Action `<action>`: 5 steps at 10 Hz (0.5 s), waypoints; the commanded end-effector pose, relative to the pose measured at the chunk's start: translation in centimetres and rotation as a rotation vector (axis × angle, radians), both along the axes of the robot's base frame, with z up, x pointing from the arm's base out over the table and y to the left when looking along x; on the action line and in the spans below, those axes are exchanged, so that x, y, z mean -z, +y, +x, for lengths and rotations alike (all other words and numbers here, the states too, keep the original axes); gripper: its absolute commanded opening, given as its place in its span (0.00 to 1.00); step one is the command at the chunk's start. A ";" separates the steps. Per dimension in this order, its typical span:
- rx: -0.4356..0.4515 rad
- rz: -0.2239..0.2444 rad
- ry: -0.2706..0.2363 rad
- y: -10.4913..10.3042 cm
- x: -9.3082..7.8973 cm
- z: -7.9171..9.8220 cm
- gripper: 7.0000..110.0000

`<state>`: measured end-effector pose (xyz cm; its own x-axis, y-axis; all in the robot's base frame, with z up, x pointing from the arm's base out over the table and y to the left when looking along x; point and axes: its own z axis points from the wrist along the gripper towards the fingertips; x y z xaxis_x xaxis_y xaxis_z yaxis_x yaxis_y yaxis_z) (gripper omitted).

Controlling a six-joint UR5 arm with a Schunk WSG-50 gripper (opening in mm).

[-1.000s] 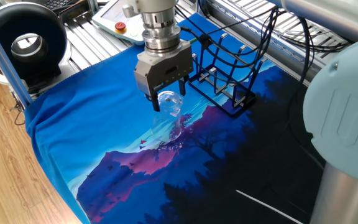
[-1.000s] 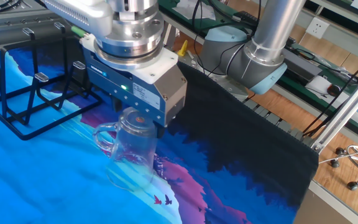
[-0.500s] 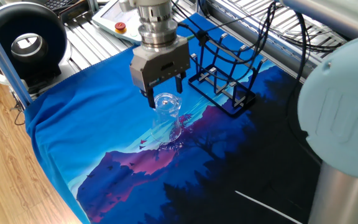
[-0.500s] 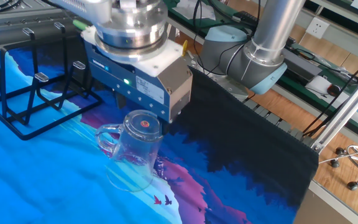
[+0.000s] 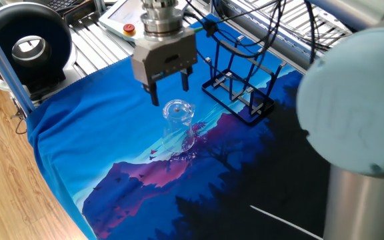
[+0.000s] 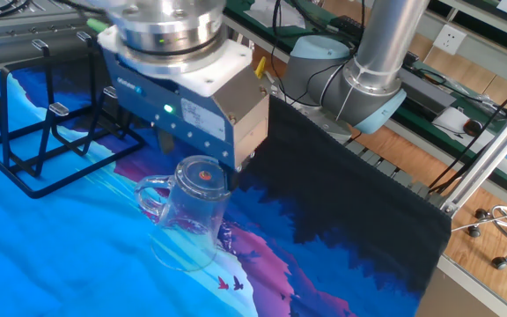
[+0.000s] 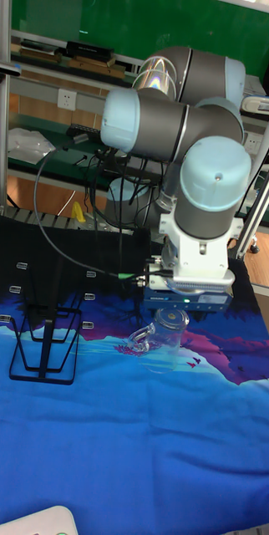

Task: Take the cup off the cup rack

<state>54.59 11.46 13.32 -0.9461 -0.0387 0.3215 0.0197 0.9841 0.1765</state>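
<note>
The clear cup (image 5: pixel 177 124) stands mouth-down on the blue cloth, its round base up and a handle on one side, apart from the rack. It shows again as the cup (image 6: pixel 190 211) and the cup (image 7: pixel 166 332). My gripper (image 5: pixel 170 88) hangs just above it, open, with nothing between its fingers. In the other fixed view the gripper (image 6: pixel 199 160) sits over the cup's base with its fingertips mostly hidden by its own body. The black wire cup rack (image 5: pixel 237 88) stands bare behind the cup, seen also as the rack (image 6: pixel 49 132) and the rack (image 7: pixel 45 336).
A blue landscape-print cloth (image 5: pixel 99 140) covers the table. A black round device (image 5: pixel 27 45) and a pendant with a red button (image 5: pixel 129 29) lie at the far left edge. The arm's base (image 6: pixel 359 79) and cables (image 5: pixel 292 33) stand behind the rack.
My gripper has risen straight off the cup, drifting slightly left. The cup stays mouth-down on the cloth.
</note>
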 end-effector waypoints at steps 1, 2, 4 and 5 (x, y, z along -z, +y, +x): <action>0.040 0.037 -0.029 0.8 0.5 3.3 0.57; 0.050 0.037 -0.050 0.8 0.4 4.3 0.57; 0.054 0.040 -0.154 0.9 0.9 6.8 0.57; 0.075 0.076 -0.160 2.0 0.8 6.8 0.57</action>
